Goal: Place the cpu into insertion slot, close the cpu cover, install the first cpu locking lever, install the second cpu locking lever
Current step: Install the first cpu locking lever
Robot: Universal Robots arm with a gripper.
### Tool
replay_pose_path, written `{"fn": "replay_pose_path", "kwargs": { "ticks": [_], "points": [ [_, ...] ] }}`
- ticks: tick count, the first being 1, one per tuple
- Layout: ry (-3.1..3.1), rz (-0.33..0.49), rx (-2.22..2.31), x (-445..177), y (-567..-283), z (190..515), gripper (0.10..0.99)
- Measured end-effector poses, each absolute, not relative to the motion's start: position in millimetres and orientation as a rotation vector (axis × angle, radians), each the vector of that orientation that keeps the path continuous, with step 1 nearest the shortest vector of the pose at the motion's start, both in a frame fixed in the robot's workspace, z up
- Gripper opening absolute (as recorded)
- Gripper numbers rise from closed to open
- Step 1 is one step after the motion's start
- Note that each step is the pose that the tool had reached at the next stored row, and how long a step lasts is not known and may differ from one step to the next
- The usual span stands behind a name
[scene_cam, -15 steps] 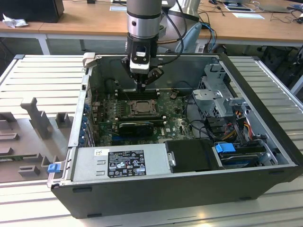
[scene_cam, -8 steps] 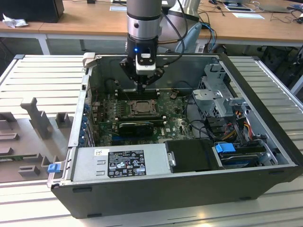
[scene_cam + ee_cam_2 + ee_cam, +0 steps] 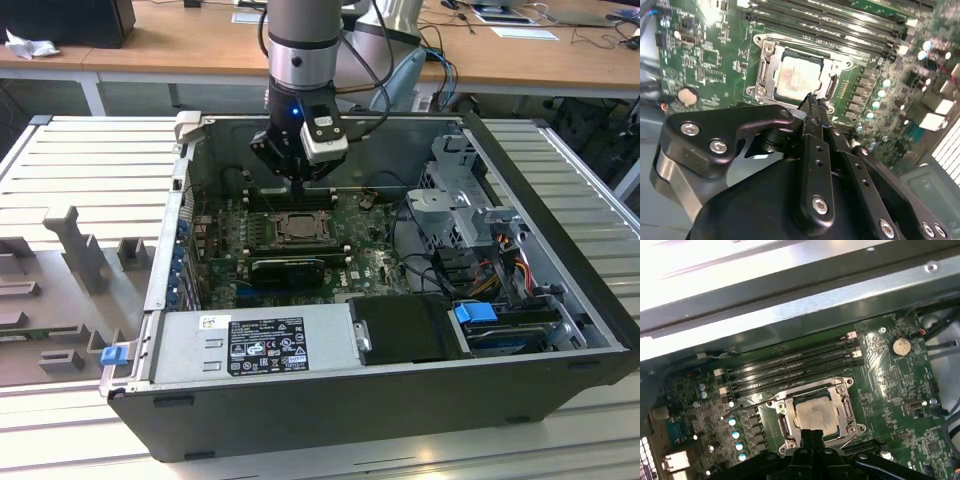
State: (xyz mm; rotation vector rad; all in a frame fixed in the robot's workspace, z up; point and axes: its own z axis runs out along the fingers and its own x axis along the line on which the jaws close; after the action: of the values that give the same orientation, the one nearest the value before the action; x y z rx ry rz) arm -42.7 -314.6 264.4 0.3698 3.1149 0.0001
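The cpu lies flat in the insertion slot on the green motherboard, its pale silver top showing. The cpu cover is down around it as a dull silver frame, also clear in the first wrist view. A thin wire lever runs out from the socket's side. My gripper hangs just above the socket's near edge, its black fingers pressed together with nothing between them. In the exterior view the gripper is inside the open computer case, over the socket.
Rows of black memory slots run beside the socket. A long black part lies on its other side. The power supply, a drive cage and cables crowd the case. The case wall is close by.
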Motion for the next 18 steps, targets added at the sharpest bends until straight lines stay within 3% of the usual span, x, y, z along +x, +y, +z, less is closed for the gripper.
{"fn": "replay_pose_path", "kwargs": {
  "ticks": [12,18],
  "points": [
    [3.131,0.019,-0.140,-44.3,-314.6,261.6,0.106],
    [3.131,0.027,-0.142,-85.4,-314.7,261.4,0.106]
  ]
}}
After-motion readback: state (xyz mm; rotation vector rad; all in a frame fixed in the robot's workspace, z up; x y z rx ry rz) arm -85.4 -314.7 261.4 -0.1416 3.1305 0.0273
